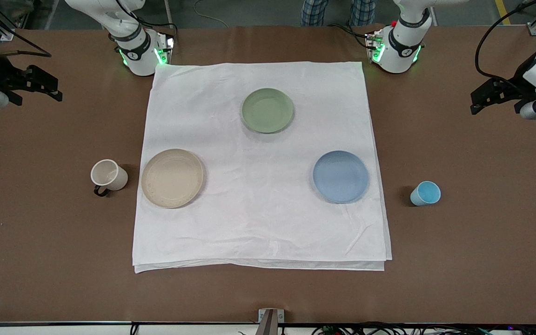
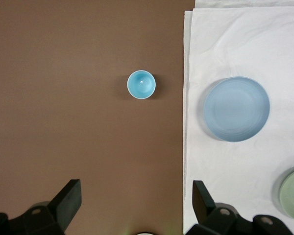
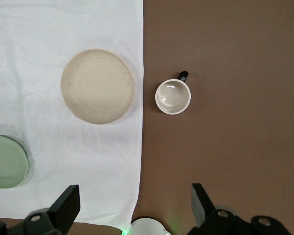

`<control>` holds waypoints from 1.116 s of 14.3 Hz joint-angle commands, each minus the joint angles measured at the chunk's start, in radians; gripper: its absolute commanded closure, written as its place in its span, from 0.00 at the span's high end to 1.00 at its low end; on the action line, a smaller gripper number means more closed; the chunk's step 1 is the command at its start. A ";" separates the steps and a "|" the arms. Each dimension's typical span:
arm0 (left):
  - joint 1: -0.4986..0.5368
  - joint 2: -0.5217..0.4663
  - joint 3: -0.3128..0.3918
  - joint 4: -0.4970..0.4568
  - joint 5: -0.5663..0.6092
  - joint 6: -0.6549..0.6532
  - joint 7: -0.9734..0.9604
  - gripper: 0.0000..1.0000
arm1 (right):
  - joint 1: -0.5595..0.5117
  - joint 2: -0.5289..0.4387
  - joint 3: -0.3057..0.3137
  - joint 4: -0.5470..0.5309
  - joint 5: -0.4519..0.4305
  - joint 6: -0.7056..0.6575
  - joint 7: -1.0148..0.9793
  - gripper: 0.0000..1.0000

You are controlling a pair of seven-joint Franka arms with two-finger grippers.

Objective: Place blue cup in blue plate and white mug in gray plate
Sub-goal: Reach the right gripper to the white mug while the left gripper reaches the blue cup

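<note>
The blue cup [image 1: 425, 193] stands upright on the bare brown table toward the left arm's end, beside the blue plate [image 1: 341, 177], which lies on the white cloth. The white mug [image 1: 108, 175] stands upright on the bare table toward the right arm's end, beside the gray plate [image 1: 172, 178]. Both plates hold nothing. My left gripper [image 1: 473, 103] is open and empty, high over the table's left-arm end; its wrist view shows the cup [image 2: 141, 84] and the blue plate [image 2: 236, 108] below. My right gripper [image 1: 56, 88] is open and empty over the right-arm end, above the mug [image 3: 172, 96] and the gray plate [image 3: 98, 86].
A green plate [image 1: 267, 110] lies on the white cloth [image 1: 258, 223], nearer the robot bases than the other two plates. The cloth covers the table's middle. Bare brown table lies around the cup and the mug.
</note>
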 commanded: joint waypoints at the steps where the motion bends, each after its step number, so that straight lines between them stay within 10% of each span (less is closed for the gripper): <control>1: 0.004 0.011 0.001 0.026 -0.013 -0.016 0.002 1.00 | 0.013 -0.029 -0.013 -0.024 0.014 0.012 0.009 1.00; 8: 0.044 0.141 0.007 0.006 0.000 0.063 0.018 1.00 | 0.001 0.141 -0.021 0.038 -0.020 0.117 0.012 1.00; 16: 0.102 0.276 0.007 -0.322 0.004 0.641 -0.009 1.00 | -0.010 0.485 -0.091 -0.092 -0.002 0.572 0.205 1.00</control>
